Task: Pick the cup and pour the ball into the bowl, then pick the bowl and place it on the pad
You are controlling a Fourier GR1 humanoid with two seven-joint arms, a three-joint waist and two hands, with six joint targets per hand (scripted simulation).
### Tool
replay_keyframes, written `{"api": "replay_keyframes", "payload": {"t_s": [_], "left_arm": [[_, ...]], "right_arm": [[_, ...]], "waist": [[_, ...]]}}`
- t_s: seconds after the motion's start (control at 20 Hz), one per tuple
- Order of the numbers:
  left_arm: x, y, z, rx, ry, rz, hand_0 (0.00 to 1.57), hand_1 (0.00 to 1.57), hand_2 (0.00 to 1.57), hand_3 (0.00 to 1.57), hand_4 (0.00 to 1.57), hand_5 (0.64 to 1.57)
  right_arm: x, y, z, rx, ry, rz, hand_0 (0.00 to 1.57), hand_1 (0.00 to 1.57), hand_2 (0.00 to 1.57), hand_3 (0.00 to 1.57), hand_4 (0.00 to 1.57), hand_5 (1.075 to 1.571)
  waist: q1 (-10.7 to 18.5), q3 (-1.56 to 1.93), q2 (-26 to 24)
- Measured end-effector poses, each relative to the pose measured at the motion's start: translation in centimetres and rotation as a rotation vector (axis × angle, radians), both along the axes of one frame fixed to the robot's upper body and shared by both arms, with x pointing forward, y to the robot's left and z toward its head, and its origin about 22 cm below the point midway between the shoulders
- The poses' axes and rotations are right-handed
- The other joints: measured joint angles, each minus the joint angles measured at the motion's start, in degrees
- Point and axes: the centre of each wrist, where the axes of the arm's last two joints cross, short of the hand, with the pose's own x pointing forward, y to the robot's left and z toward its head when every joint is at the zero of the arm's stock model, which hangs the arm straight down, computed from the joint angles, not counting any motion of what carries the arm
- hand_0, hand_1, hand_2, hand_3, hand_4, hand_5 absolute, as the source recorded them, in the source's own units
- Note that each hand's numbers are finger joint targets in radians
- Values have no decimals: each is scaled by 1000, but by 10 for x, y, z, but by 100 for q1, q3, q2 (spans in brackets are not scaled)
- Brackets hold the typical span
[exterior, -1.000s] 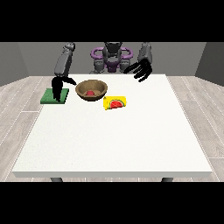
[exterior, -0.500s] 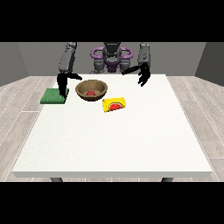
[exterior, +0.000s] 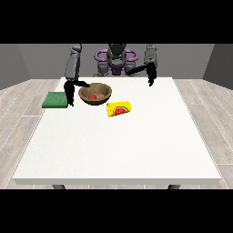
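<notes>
A brown wooden bowl (exterior: pixel 103 97) stands on the white table (exterior: pixel 118 145) at the back left, with a red ball (exterior: pixel 92 97) inside it. A yellow cup (exterior: pixel 119 108) with a watermelon picture lies on its side just right of and in front of the bowl. The green pad (exterior: pixel 55 99) lies flat at the table's left edge. The hand at the view's left (exterior: pixel 70 93) hangs between pad and bowl, fingers pointing down, its thumb stretched towards the bowl's left rim. The hand at the view's right (exterior: pixel 151 78) hangs over the back of the table, holding nothing.
The robot's torso (exterior: pixel 116 61) stands behind the far edge of the table. The floor around the table is grey planks.
The hand at the view's left has moved right from over the pad to the bowl's left side. The hand at the view's right has drawn back and now points down.
</notes>
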Motion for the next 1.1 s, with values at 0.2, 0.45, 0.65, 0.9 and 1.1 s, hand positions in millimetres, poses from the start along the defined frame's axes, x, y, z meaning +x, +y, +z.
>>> {"api": "replay_keyframes", "payload": {"t_s": [0.2, 0.45, 0.65, 0.9, 1.1], "left_arm": [[-2, -5, 15, 6, -38, -38, 0, 0, 0, 0, 0, 1558], [-1, -3, 17, 20, -34, -50, 0, 0, 0, 0, 0, 1562], [0, 17, 6, 11, 18, -31, 0, 0, 0, 0, 0, 1564], [-5, 23, -1, 7, 55, -23, 0, 0, 0, 0, 0, 1565], [-7, 27, 7, 8, 34, -37, 0, 0, 0, 0, 0, 1567]], "right_arm": [[-6, -8, -3, 12, -32, -33, 0, 0, 0, 0, 192, 1528], [2, 10, -2, 54, -30, -59, 0, 0, 0, 0, 233, 1532], [13, 31, 3, 75, 37, -42, 0, 0, 0, 0, 347, 1546], [15, 55, -4, 84, 97, -26, 0, 0, 0, 0, 354, 1546], [8, 49, -12, 40, 134, -87, 1571, 1571, 1571, 1571, 960, 1556]], "waist": [[217, -89, 107], [310, -26, 142], [240, 40, -78], [215, 77, -266], [332, 19, -224]]}}
